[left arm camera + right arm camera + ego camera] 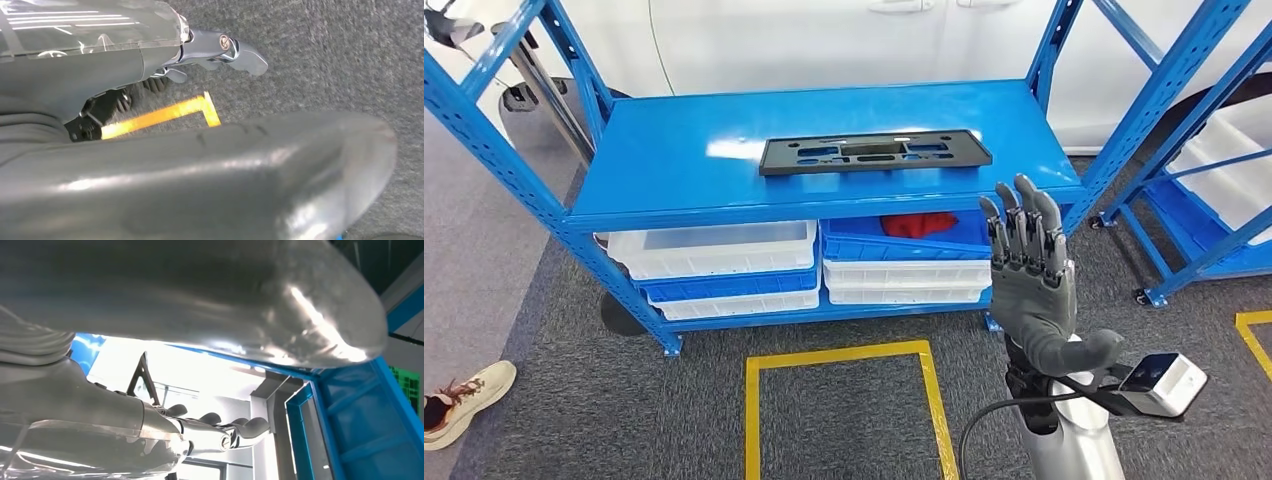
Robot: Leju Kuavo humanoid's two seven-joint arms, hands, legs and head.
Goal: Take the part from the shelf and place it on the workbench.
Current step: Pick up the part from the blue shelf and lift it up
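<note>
A flat black plastic part [874,152] with several cut-outs lies across the middle of the blue shelf's top board [674,160]. My right hand [1029,270] is raised in front of the shelf's right end, fingers pointing up, straight and apart, holding nothing; its fingertips reach the shelf's front edge, below and right of the part. In the right wrist view the hand [210,430] shows with fingers extended against blue framing. The left wrist view looks down at grey carpet, with my left hand [200,170] large in front, fingers [240,52] stretched out and empty.
Under the top board sit white bins [714,248] and blue bins [904,240], one holding something red [919,224]. A second blue rack [1214,190] stands at the right. Yellow floor tape [844,360] marks a square on the carpet. A person's shoe [464,400] is at lower left.
</note>
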